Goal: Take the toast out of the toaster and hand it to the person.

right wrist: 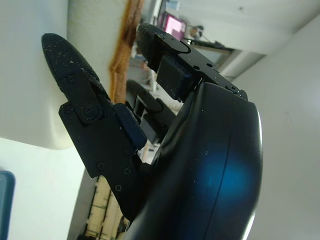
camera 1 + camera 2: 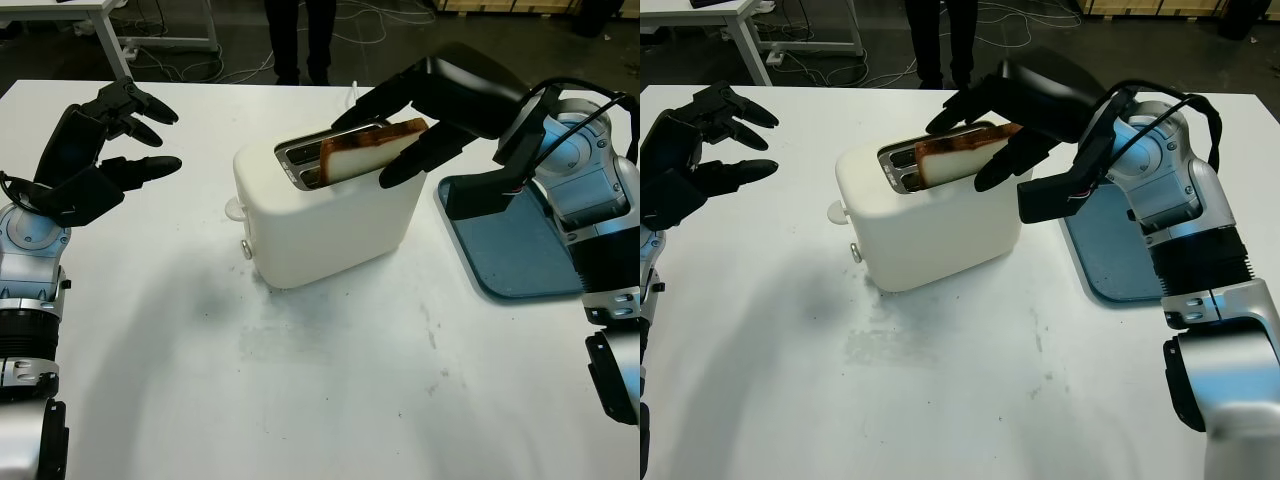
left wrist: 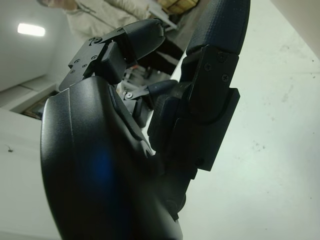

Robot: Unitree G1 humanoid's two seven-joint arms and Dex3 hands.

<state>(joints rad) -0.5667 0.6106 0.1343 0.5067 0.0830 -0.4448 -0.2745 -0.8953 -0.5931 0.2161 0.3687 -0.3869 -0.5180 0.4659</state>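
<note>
Toaster (image 2: 325, 215) as the landmark here, sitting mid-table (image 2: 300, 400) with its slots facing up. Toast (image 2: 370, 148) poking out of the slot nearer the robot, leaning over toward the tray side, lower part down in the slot. Just sitting tilted like that in the slot, no pull on it yet.

Right hand (image 2: 400, 135) open around the raised end of the slice: fingers (image 2: 365, 105) beyond the far face, thumb (image 2: 415, 155) off the near face, not pressing yet. Looks set for a pinch across the flat sides, which makes sense for something thin and crumbly. From the wrist view, brown crust edge (image 1: 125, 50) running right between thumb and fingers, so around the toast, not yet closed on it.

Blue tray (image 2: 510, 240) just beside the toaster on the right-arm side, under the forearm, nothing visible on it.

Left hand (image 2: 100, 150) well off to the other side of the toaster, up above the table, open and holding nothing. Likely kept clear so nothing bumps the appliance.

Person's legs (image 2: 300, 40) beyond the toaster at the far table edge, so handoff presumably goes forward over it. Not lifted free yet, by the look of it.
</note>
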